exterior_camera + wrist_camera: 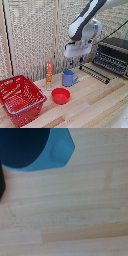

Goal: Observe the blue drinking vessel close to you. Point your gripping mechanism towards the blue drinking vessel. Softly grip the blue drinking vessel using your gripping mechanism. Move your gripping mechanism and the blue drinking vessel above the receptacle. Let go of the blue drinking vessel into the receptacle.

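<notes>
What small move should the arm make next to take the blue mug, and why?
Probably lower the hand a little further, straight down onto the blue mug. In the exterior view the hand hangs just above the mug and holds nothing. In the wrist view the mug is very near but at the frame's edge, so a small centring shift may help first. The red basket comes afterwards.

Mug (68, 78) mid-table (95, 102); bowl (60, 95) just at its 7 o'clock, bottle (49, 75) at 9, basket (20, 98) far 8, oven (113, 56) at 2.
</notes>
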Controlling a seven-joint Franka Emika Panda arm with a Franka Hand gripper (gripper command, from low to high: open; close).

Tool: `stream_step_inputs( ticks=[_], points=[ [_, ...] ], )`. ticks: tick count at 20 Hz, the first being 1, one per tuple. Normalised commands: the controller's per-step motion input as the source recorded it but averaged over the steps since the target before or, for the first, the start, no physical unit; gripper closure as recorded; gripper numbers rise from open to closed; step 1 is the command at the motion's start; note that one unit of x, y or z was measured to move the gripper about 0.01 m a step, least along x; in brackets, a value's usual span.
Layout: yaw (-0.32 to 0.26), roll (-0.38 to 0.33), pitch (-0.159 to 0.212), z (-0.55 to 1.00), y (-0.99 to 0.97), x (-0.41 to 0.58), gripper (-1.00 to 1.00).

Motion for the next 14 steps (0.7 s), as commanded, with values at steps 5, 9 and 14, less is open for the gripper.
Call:
stream_step_inputs(
  ticks=[5,9,14],
  points=[
    [0.109,-0.048,0.009,-0.49,0.0,0.239,-1.0],
    [0.167,-0.09,0.0,-0.29,0.0,0.34,1.0],
    [0.043,-0.012,0.0,-0.04,0.0,0.113,1.0]
  ],
)
